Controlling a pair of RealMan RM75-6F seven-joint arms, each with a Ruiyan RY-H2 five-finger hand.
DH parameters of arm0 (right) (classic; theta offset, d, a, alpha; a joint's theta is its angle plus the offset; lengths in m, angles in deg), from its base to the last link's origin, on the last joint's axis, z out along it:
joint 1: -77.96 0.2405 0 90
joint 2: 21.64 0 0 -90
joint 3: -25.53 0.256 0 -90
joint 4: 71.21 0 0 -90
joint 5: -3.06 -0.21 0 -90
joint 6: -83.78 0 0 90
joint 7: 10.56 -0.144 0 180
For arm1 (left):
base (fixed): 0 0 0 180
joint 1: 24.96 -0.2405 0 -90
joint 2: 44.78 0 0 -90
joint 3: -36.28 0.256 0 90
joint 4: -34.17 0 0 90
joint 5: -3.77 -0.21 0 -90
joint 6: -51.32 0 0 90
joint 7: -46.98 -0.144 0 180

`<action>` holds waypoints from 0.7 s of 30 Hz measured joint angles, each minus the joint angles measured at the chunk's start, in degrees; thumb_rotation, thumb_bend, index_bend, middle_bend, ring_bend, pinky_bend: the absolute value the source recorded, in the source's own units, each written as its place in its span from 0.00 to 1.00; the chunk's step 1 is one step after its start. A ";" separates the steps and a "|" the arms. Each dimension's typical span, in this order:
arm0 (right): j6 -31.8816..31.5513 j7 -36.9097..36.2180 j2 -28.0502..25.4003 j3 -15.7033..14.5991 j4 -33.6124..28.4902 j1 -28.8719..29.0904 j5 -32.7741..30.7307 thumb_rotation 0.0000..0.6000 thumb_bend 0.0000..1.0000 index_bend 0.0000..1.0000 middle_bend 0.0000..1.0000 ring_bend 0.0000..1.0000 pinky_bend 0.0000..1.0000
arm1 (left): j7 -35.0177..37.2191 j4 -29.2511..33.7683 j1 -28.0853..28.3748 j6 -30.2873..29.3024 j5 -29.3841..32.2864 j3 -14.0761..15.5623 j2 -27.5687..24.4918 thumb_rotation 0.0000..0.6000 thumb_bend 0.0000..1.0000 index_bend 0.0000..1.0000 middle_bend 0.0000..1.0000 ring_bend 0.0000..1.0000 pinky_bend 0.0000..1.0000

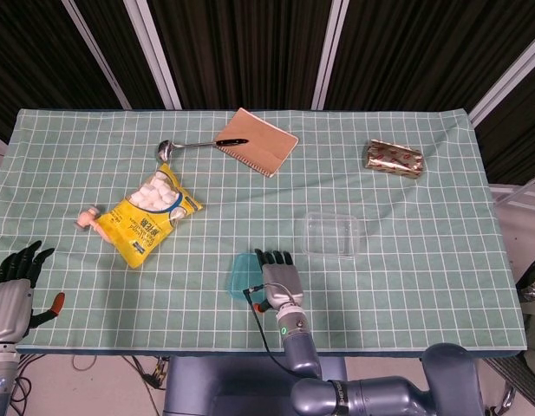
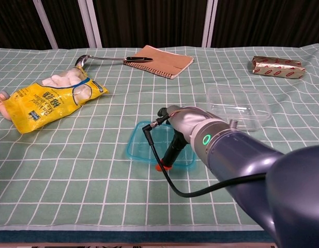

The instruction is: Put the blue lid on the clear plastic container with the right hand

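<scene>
The blue lid (image 1: 243, 273) lies near the table's front edge, with its right part under my right hand (image 1: 277, 279). In the chest view the right hand (image 2: 187, 126) grips the lid (image 2: 146, 147) along its right side, thumb at the near rim, and the lid looks slightly raised off the cloth. The clear plastic container (image 1: 331, 235) stands open-topped a short way to the right and further back, apart from the hand; the chest view shows the container (image 2: 238, 107) too. My left hand (image 1: 11, 286) hangs off the table's front left corner, fingers spread, holding nothing.
A yellow marshmallow bag (image 1: 146, 215) lies at the left with a small pink item (image 1: 87, 218) beside it. At the back are a metal spoon (image 1: 185, 146), a brown notebook (image 1: 257, 141) with the spoon's black handle resting on it, and a gold foil pack (image 1: 394, 159). Checked green cloth (image 1: 423, 286) covers the table.
</scene>
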State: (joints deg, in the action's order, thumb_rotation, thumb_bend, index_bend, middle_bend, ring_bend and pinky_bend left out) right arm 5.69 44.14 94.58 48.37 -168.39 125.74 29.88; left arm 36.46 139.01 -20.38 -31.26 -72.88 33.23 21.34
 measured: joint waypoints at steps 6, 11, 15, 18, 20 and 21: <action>-0.70 -0.48 -1.69 0.15 -2.96 -0.08 0.74 1.00 0.35 0.00 0.49 0.09 0.00 | -0.14 -0.05 0.03 0.05 0.00 0.05 0.04 1.00 0.36 0.14 0.00 0.00 0.00; -1.14 -1.66 -3.00 0.81 -5.58 -0.13 1.73 1.00 0.35 0.00 0.49 0.09 0.00 | -0.12 -0.02 0.01 -0.06 0.05 -0.04 0.06 1.00 0.36 0.14 0.00 0.00 0.00; -1.44 -2.49 -4.43 1.60 -7.69 -0.05 2.75 1.00 0.35 0.00 0.49 0.08 0.00 | -0.09 -0.03 0.02 -0.02 0.01 0.00 0.03 1.00 0.36 0.14 0.00 0.00 0.00; -1.78 -2.72 -5.92 2.21 -9.07 0.06 3.31 1.00 0.35 0.00 0.49 0.07 0.00 | -0.06 -0.03 0.00 -0.06 0.00 0.00 0.03 1.00 0.36 0.14 0.00 0.00 0.00; -2.03 -2.73 -7.04 2.76 -9.83 0.14 3.41 1.00 0.35 0.00 0.49 0.07 0.00 | -0.06 -0.02 0.00 -0.06 0.08 -0.04 0.02 1.00 0.36 0.14 0.00 0.00 0.00; -2.09 -2.74 -7.57 3.04 -10.11 0.17 3.40 1.00 0.35 0.00 0.49 0.07 0.00 | -0.08 -0.03 0.01 -0.06 0.09 -0.05 0.03 1.00 0.36 0.14 0.00 0.00 0.00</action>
State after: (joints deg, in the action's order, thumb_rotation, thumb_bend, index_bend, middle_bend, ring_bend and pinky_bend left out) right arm 3.60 41.40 87.02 51.42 -178.50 125.91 33.28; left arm 36.38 138.97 -20.37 -31.32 -72.79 33.19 21.37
